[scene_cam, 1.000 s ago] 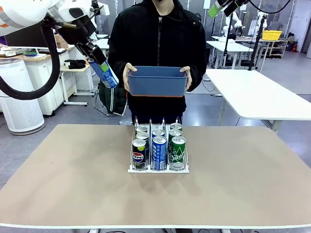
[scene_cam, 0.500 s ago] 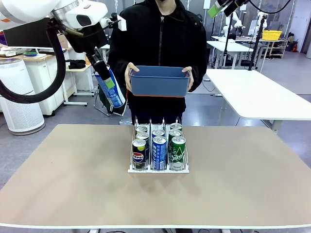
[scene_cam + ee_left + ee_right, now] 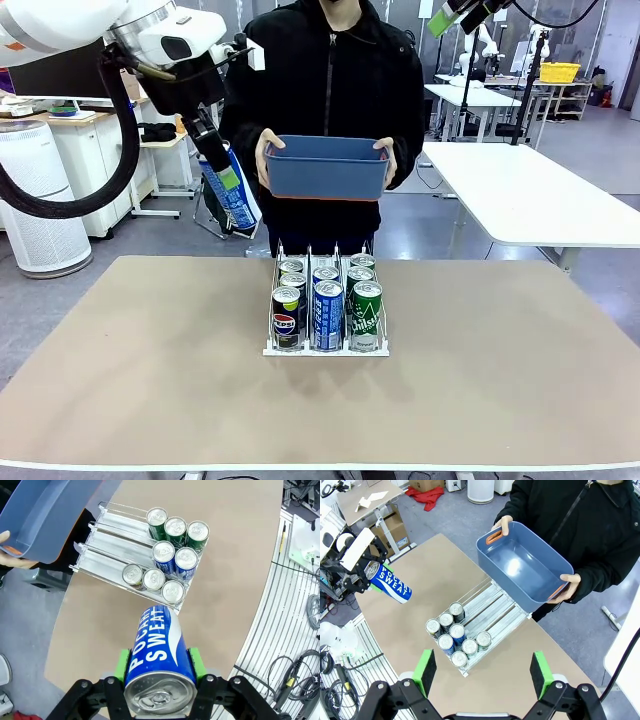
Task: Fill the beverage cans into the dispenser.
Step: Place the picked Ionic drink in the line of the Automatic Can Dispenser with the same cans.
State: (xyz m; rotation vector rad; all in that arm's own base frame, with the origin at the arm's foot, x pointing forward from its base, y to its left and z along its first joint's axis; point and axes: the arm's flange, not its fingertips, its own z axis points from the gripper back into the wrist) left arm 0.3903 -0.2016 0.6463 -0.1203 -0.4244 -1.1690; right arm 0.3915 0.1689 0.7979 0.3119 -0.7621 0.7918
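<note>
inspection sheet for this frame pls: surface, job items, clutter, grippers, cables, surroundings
Surface: tan table, bare around the rack.
Job's things: white dispenser holds eight cans: three dark, two blue, three green, all at its front end. One more blue can is in the air.
Clutter: nothing seen on the table.
Grippers: left gripper shut on the blue can, tilted, above the table's left part; right gripper open, high above the table.
Cables: black hose looping off the left arm.
Surroundings: person holds an empty blue tub above the dispenser's back end.

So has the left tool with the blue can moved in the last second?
Yes. In the front view the left tool has carried the blue can lower and rightward, closer to the blue tub the person holds.
</note>
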